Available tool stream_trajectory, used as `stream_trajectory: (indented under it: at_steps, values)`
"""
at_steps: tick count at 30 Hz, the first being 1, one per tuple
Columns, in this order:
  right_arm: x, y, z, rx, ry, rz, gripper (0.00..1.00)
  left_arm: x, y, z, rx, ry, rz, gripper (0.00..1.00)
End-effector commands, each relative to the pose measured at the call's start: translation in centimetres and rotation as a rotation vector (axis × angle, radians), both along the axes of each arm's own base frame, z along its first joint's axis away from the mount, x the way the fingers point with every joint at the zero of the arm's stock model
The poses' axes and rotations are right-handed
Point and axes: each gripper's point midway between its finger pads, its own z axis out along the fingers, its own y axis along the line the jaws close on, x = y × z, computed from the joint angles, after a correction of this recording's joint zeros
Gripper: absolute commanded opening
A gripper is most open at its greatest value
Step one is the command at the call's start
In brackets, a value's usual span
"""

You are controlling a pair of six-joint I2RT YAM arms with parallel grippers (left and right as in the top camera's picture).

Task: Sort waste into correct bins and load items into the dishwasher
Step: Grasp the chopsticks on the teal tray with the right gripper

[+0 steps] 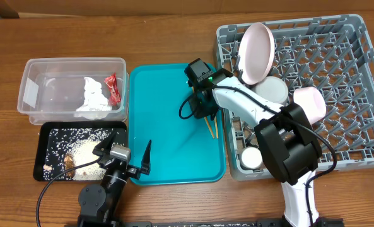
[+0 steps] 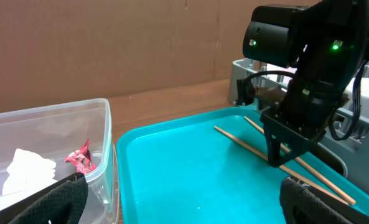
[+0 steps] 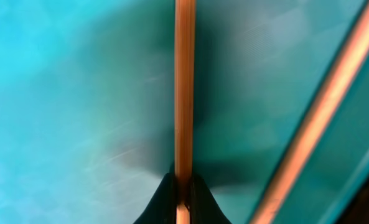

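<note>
Right gripper (image 3: 183,200) pinched shut on one wooden chopstick (image 3: 184,93) on the teal tray (image 1: 168,126), second chopstick (image 3: 321,112) just beside it, dish rack (image 1: 357,94) to the right, left gripper (image 1: 125,154) spread apart at the tray's near edge

Your right gripper (image 3: 184,205) presses its two black fingertips (image 3: 162,202) against either side of a thin wooden chopstick (image 3: 184,93), which runs straight up the view over the teal plastic tray (image 3: 60,93). A second wooden chopstick (image 3: 315,106) lies slanted at right, apart from the first.
</note>
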Motion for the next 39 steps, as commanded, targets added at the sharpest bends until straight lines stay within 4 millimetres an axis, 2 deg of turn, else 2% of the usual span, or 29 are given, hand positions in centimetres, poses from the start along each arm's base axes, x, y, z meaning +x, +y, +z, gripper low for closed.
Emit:
stream_trajectory:
  at_steps: [1,3,5,10,13,16,18,20,24,29,30,31,33,35,39]
  values:
    - [-2.3,1.4,-1.6,0.019,0.095,0.035,0.04,0.0,0.0,-0.1,0.008,-0.005,-0.002,1.00]
    - [-2.1,1.8,-0.2,0.026,0.089,0.025,0.04,0.0,0.0,-0.1,0.008,-0.005,-0.002,1.00]
    - [-1.6,2.2,2.1,0.045,0.060,0.025,0.04,0.0,0.0,-0.1,0.008,-0.005,-0.002,1.00]
    - [1.2,2.8,10.6,0.122,-0.106,-0.009,0.04,0.0,0.0,-0.1,0.008,-0.005,-0.002,1.00]
    - [3.3,1.0,14.8,0.108,-0.246,-0.057,0.04,0.0,0.0,-0.1,0.008,-0.005,-0.002,1.00]
    - [5.2,-1.9,17.1,0.062,-0.345,-0.126,0.04,0.0,0.0,-0.1,0.008,-0.005,-0.002,1.00]
    - [6.1,-3.4,17.1,0.042,-0.357,-0.148,0.04,0.0,0.0,-0.1,0.008,-0.005,-0.002,1.00]
    - [6.6,-5.0,16.3,0.020,-0.345,-0.160,0.04,0.0,0.0,-0.1,0.008,-0.005,-0.002,1.00]
    - [7.4,-7.8,13.5,-0.023,-0.295,-0.168,0.04,0.0,0.0,-0.1,0.008,-0.005,-0.002,1.00]
    - [7.9,-10.0,10.6,-0.089,-0.238,-0.167,0.04,0.0,0.0,-0.1,0.008,-0.005,-0.002,1.00]
    - [7.7,-10.1,10.4,-0.089,-0.229,-0.167,0.06,0.0,0.0,-0.1,0.008,-0.005,-0.002,1.00]
    - [7.4,-10.0,10.4,-0.086,-0.216,-0.164,0.14,0.0,0.0,-0.1,0.008,-0.005,-0.002,1.00]
    - [6.6,-9.3,11.1,-0.070,-0.198,-0.147,0.38,0.0,0.0,-0.1,0.008,-0.005,-0.002,1.00]
    - [5.7,-8.2,12.2,-0.045,-0.198,-0.123,0.47,0.0,0.0,-0.1,0.008,-0.005,-0.002,1.00]
    - [3.7,-4.7,14.6,0.048,-0.208,-0.070,0.52,0.0,0.0,-0.1,0.008,-0.005,-0.002,1.00]
